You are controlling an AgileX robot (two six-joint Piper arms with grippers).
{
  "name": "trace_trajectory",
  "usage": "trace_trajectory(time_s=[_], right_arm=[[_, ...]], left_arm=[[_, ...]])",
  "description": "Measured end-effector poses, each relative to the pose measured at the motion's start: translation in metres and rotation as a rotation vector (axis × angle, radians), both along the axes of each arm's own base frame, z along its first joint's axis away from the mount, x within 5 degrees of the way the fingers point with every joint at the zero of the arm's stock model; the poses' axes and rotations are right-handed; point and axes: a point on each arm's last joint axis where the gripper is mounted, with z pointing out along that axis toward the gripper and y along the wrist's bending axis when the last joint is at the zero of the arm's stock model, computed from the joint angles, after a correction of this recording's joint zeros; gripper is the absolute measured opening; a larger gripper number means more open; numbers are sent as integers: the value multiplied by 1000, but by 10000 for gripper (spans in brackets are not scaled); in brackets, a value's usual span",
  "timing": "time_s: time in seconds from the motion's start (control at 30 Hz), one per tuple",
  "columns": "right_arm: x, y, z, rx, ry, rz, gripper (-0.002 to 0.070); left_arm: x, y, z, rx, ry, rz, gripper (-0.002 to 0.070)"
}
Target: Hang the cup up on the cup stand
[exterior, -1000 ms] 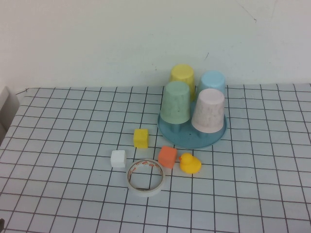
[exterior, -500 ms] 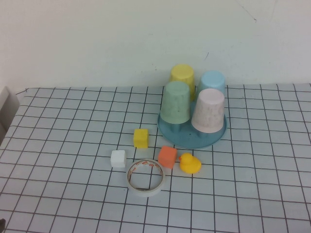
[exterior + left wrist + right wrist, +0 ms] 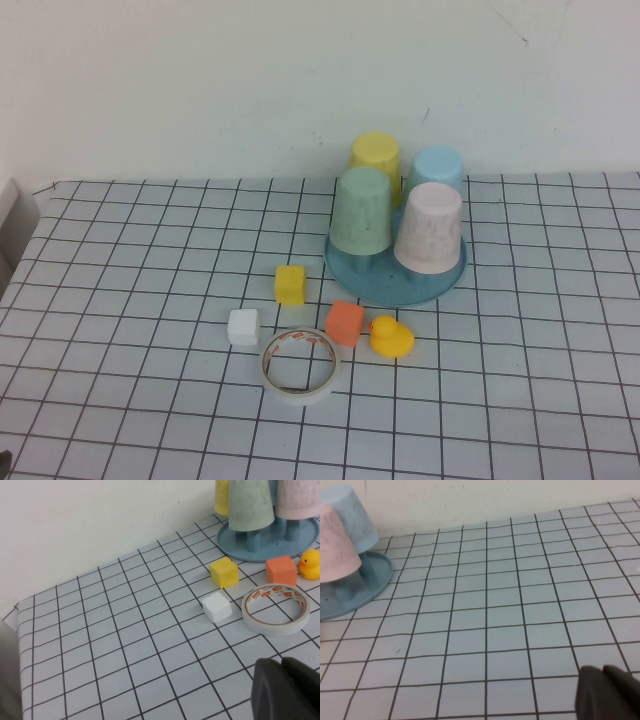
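The pale pink speckled cup (image 3: 429, 228) sits upside down on a peg at the front right of the blue-teal cup stand (image 3: 395, 285); it also shows in the left wrist view (image 3: 299, 497) and the right wrist view (image 3: 335, 545). Only a sliver of my left arm appears in the high view. My left gripper (image 3: 281, 666) is shut and empty, high over the checked cloth on the near left, well short of the stand (image 3: 272, 550). My right gripper (image 3: 602, 672) is shut and empty over bare cloth to the right of the stand (image 3: 350, 592).
Mint-green (image 3: 361, 210), yellow (image 3: 375, 160) and light-blue (image 3: 437, 170) cups also hang upside down on the stand. In front lie a yellow cube (image 3: 290, 284), a white cube (image 3: 243, 327), an orange cube (image 3: 345, 323), a rubber duck (image 3: 390, 337) and a tape roll (image 3: 299, 365).
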Motion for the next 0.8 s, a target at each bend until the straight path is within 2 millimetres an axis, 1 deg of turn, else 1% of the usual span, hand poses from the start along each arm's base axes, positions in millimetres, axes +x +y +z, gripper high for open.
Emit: trace_trajectory(time_s=[0.1,0.2,0.27,0.33,0.4,0.57,0.67,0.8], right_arm=[[0,0,0,0,0,0,-1],[0,0,0,0,0,0,-1],[0,0,0,0,0,0,-1],[0,0,0,0,0,0,-1],[0,0,0,0,0,0,-1],[0,0,0,0,0,0,-1],[0,0,0,0,0,0,-1],[0,0,0,0,0,0,-1]], left_arm=[[1,-2,-7,3,14,-8,-2],[0,-4,-25,-31,88,-6,-2],[-1,-3,-37,-56,122,29,-2],[-4,-3,-42,-101,123,59,-2],[-6,-2,-43,-106,70,80,-2],[-3,-2,-42,-25,-131,153,-2],[-1,0,-42,-38,-179,226,-2],[0,2,-47,-56,-172,278,-2]])
